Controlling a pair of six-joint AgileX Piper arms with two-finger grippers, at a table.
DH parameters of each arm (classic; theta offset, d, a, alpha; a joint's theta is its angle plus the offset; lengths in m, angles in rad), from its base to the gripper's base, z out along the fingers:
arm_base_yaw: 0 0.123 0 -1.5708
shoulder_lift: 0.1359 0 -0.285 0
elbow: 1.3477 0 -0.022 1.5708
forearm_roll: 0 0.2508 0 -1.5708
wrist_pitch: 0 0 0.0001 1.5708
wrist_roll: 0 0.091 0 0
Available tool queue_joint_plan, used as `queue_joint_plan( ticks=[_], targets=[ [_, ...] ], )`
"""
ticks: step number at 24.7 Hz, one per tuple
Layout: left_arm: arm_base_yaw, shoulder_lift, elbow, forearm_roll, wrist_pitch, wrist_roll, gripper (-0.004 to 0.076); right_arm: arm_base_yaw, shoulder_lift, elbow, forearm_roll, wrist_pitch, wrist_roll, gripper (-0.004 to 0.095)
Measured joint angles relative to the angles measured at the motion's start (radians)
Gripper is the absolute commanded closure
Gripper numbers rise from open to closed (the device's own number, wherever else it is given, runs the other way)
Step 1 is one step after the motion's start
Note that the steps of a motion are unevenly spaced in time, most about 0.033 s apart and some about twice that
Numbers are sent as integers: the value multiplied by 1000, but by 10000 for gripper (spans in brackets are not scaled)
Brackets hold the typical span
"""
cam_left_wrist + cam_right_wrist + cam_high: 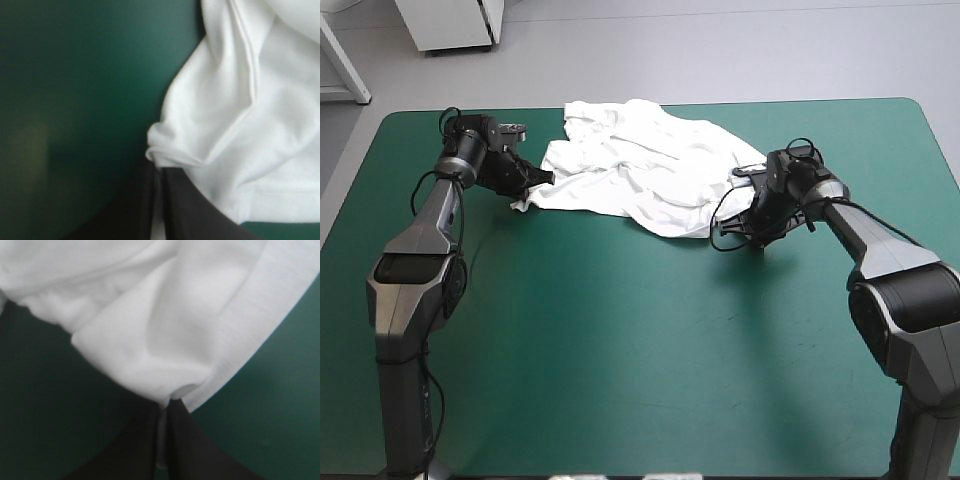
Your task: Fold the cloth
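Teal-green table cover [620, 350] filled most of the view. On its far half lay the T-shirt [640, 165], white, crumpled and only partly spread. It looked soft, light and floppy, so it would likely sag and bunch when pulled. The left gripper [546, 179] pinched its left edge, black fingers [185, 205] pressed nearly together on a fold. The right gripper [728, 226] pinched the hem at the near right corner the same way. Hems and corners looked best to hold.
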Motion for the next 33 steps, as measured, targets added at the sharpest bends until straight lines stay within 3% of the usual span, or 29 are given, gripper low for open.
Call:
queue_joint_plan(
  ticks=[7, 15, 23, 28, 33],
  targets=[
    [1, -207, -107, -37, 50, 42, 733, 18, -208, -193, -94, 153, 0, 925],
    [1, -479, -133, -81, 64, 53, 733, 17, -409, -333, -123, 205, -30, 925],
    [1, -683, -236, -221, 6, 89, 733, 17, -534, -641, -123, 200, -83, 925],
    [1, -748, -349, -312, -66, 140, 733, 17, -550, -842, -105, 149, -128, 925],
    [1, -854, -517, -347, -193, 154, 733, 17, -561, -1086, -13, 51, -179, 924]
  ],
)
